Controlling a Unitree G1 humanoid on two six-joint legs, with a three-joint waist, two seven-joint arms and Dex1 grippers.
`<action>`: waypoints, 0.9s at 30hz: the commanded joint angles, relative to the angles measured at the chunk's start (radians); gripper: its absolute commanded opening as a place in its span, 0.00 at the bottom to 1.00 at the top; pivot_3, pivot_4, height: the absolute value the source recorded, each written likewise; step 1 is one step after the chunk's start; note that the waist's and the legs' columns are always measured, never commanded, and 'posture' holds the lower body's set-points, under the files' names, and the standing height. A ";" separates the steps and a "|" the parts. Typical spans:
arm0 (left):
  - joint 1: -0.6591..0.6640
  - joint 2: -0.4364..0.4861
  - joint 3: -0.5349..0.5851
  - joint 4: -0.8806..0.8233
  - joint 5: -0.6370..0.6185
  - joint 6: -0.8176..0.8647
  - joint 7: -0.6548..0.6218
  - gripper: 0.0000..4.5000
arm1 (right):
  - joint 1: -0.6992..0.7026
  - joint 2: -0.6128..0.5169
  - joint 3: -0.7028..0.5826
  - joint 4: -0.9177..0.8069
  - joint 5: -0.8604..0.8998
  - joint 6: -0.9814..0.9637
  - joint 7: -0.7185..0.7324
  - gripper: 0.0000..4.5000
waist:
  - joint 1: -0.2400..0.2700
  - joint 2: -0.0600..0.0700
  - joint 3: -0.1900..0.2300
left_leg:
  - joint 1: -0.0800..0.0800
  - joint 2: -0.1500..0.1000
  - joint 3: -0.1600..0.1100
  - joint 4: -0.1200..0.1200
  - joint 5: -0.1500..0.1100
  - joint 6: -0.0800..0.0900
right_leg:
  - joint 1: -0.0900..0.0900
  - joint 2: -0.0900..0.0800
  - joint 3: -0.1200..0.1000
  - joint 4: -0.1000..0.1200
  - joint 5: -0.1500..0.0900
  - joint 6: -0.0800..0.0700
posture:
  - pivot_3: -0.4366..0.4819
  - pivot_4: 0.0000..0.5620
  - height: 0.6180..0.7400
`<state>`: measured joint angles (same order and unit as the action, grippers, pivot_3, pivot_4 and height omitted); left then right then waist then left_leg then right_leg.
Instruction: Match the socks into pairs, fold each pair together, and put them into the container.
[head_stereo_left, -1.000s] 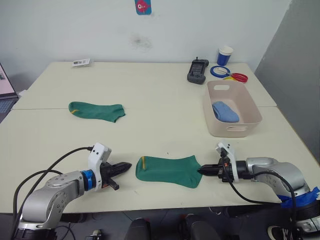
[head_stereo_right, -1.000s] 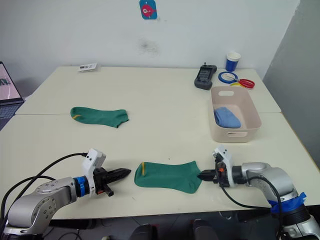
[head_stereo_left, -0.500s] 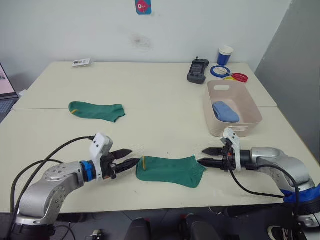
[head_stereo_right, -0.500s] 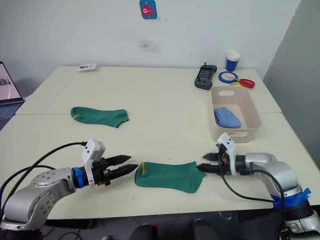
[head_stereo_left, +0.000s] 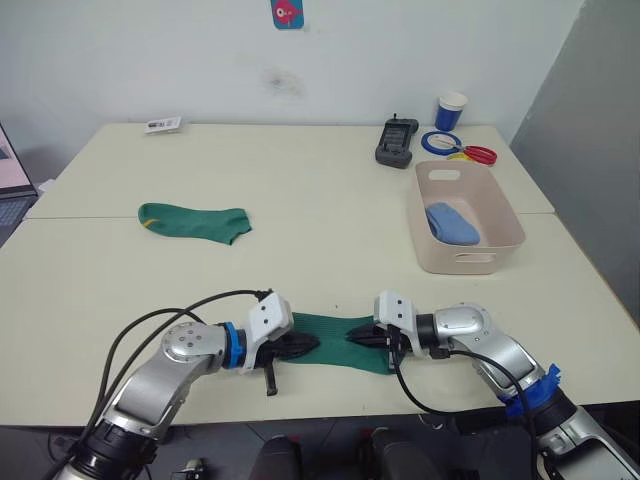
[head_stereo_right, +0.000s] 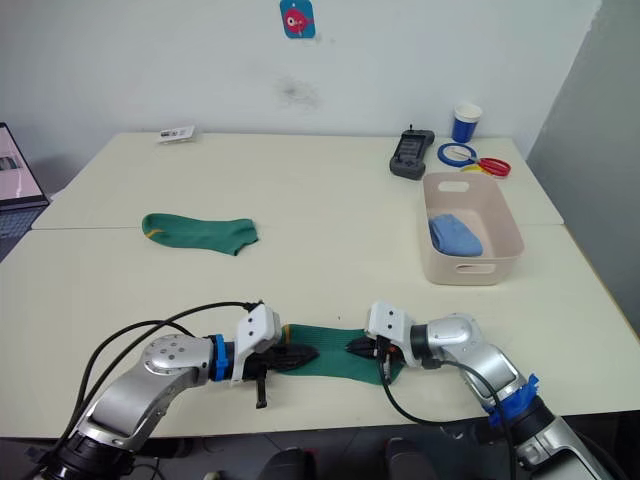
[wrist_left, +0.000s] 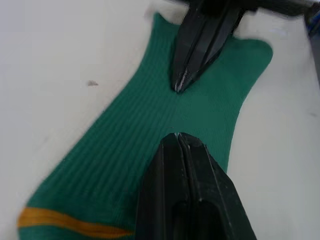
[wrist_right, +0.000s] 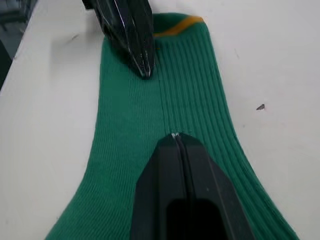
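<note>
Both grippers have moved inward onto the near green sock (head_stereo_left: 335, 331). Left gripper (wrist_left: 178, 137) and right gripper (wrist_right: 176, 136) face tip to tip, fingers clenched, on the bench (head_stereo_left: 300, 200).

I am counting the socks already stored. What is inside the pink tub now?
Inside the container lies a folded light blue sock bundle, resting toward the near half; bare tub floor shows behind it. Whether anything lies under the bundle cannot be seen.
</note>
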<state>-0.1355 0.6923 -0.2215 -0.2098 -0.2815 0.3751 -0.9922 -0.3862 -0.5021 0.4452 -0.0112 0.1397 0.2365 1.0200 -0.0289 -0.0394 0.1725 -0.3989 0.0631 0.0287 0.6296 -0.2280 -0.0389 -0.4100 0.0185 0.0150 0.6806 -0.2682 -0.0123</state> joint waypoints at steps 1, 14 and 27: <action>0.005 0.008 -0.008 0.054 0.053 -0.044 0.005 0.00 | 0.027 -0.047 -0.029 -0.010 -0.005 -0.020 0.035 0.00 | 0.001 0.001 -0.001 | 0.001 0.000 0.000 0.000 0.000 0.000 | 0.001 0.000 0.000 0.000 0.000 0.000 | 0.48 0.27 1.00; 0.041 0.056 0.213 0.000 -0.158 0.086 -0.030 0.00 | 0.135 -0.148 -0.191 -0.169 0.096 0.034 0.039 0.00 | 0.000 0.001 -0.001 | 0.004 0.000 0.000 0.000 0.000 0.000 | 0.004 -0.001 0.000 0.000 0.000 0.000 | 0.48 0.27 1.00; 0.110 0.091 0.173 0.054 -0.044 0.021 -0.039 0.00 | 0.209 -0.205 -0.102 -0.228 0.034 0.030 0.099 0.00 | 0.001 0.001 -0.001 | 0.003 0.000 0.001 -0.001 0.000 0.000 | 0.003 -0.002 0.000 0.000 -0.001 -0.001 | 0.48 0.27 1.00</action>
<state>-0.0427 0.7637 -0.0384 -0.1669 -0.3522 0.3985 -1.0349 -0.1789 -0.6846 0.3441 -0.2279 0.1985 0.2926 1.1064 -0.0283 -0.0385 0.1718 -0.3957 0.0627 0.0294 0.6289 -0.2280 -0.0388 -0.4073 0.0169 0.0154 0.6802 -0.2687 -0.0130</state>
